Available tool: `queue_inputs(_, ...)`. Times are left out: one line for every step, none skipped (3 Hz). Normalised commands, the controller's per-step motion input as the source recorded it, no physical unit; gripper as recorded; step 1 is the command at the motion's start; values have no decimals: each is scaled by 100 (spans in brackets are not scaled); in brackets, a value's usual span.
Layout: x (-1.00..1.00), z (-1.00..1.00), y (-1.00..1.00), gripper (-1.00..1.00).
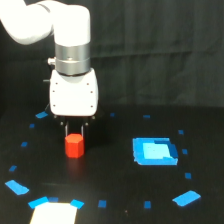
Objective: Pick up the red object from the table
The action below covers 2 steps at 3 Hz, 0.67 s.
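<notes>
Left of centre in the frame: the red object (74,145), a stubby block, upright on the black table (115,180). No tilt visible.

The gripper (75,128) hangs straight above it, white housing pointing down. Two thin dark fingers (66,128) drop from the housing and reach the block's top edge, one on each side. They look set about as wide as the block, but whether they touch it cannot be told; the view is blurred there.

Blue square (154,151) lies well apart, right of centre. Small blue tape marks (102,203) are scattered around, none close enough to matter.

Judgement: descent or closing stage, block not yet lifted. To do it well:
- Go down until the fingers span the block's middle, not just its rim.
- Stop short of the table.
- Keep centred so both fingers meet it together; an off-centre close could push or tip it.
- Close firmly, then lift straight up.
</notes>
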Motion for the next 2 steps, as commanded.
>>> queue_inputs(29,17,-100,100)
queue_inputs(36,-40,-100,100)
